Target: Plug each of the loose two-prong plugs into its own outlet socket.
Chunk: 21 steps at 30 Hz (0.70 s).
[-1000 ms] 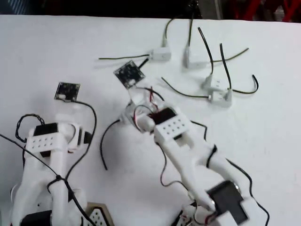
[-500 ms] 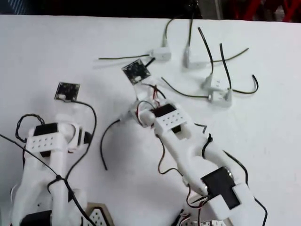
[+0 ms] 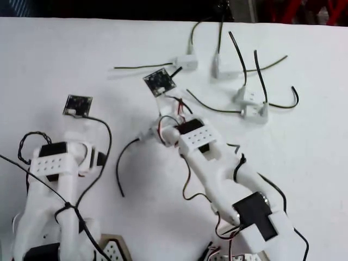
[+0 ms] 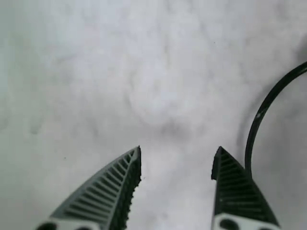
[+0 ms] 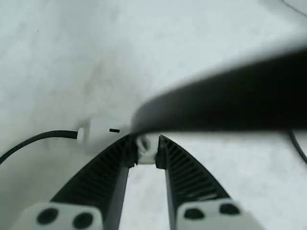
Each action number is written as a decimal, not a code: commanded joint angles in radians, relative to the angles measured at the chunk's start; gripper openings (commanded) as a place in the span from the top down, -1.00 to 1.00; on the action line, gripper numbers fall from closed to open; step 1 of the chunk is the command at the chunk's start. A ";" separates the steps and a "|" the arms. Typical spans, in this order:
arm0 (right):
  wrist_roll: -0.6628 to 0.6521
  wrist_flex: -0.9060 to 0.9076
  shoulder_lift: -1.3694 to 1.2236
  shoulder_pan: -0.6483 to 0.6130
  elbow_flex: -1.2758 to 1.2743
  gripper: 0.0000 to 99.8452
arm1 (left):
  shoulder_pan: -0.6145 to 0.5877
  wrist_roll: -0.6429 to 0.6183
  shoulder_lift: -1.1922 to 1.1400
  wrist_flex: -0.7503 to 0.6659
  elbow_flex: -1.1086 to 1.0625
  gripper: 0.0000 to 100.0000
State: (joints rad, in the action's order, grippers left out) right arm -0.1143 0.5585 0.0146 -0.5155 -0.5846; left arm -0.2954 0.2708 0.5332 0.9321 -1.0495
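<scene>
Near the middle of the table [image 3: 65, 49], the right arm's jaws are closed on a small white two-prong plug [image 5: 98, 133]. Its black cord [image 5: 33, 140] sticks up from the jaws. One outlet socket lies right by the plug; the others, white blocks with thin wires, lie well apart from it towards the far right. The left arm's jaws stand open over bare table beside a black cable [image 4: 257, 117]. The plug looks light and rigid and the cord flexible, so gripping the body rather than the cord should keep the prongs steady.
</scene>
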 commanded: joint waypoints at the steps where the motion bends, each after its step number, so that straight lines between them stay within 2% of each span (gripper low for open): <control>1: 0.008 0.010 -0.035 0.002 0.037 0.97 | -0.010 0.011 0.036 -0.014 0.000 0.52; 8: -0.005 0.068 -0.064 0.002 0.037 0.97 | -0.010 0.011 0.035 -0.014 0.000 0.52; 16: -0.161 0.093 -0.133 -0.044 0.044 0.97 | -0.010 0.011 0.031 -0.014 0.000 0.52; 21: -0.181 0.148 -0.159 -0.045 0.104 0.97 | -0.010 0.011 0.031 -0.014 0.000 0.52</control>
State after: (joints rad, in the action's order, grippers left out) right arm -0.2785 0.6628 -0.1235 -0.5370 -0.5063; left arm -0.2954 0.2708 0.5332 0.9321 -1.0495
